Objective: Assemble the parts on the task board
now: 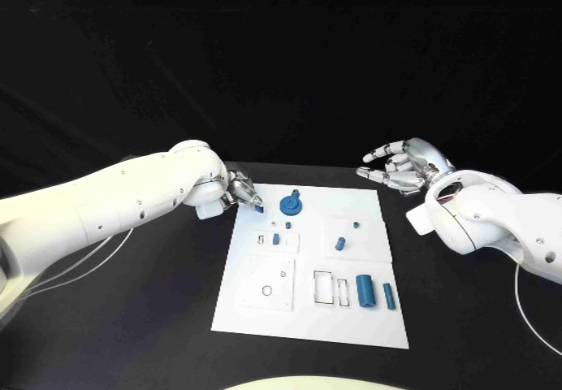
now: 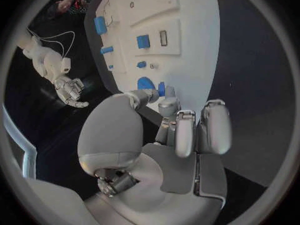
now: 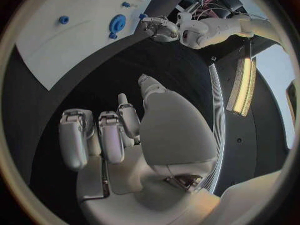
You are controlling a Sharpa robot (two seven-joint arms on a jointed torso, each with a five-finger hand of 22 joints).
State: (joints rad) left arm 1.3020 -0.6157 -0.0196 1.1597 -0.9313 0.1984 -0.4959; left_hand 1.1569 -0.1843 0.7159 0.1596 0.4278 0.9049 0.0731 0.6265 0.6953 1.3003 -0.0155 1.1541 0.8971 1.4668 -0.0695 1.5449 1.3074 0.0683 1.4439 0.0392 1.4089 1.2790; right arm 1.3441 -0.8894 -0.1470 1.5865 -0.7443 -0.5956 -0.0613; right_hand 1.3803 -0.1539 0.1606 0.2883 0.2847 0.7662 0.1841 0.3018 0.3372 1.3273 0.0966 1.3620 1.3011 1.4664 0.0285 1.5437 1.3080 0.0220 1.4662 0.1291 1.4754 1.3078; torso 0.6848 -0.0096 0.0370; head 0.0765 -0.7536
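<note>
Reaching over the far left corner of the task board, the left hand hangs with its fingertips just beside the blue gear, which lies toward the board's middle from those fingers. In the left wrist view the fingers are curled inward with the tips pointing at the gear and a small blue piece close against them — whether they pinch that piece or merely touch it, I cannot tell. The right hand sits off the board's far right corner, palm facing inward and down, fingers apart and holding nothing; it is well apart from every part, so the left hand is clearly the nearer one for the gear.

Further toward the robot lie a small blue peg in a raised block, another blue piece near the board's right side, and two blue cylinders lying side by side at the near right, their long axes running along the board's length. Nothing stands between the left fingertips and the gear — the short path looks clear, though the peg block sits just nearer the robot
</note>
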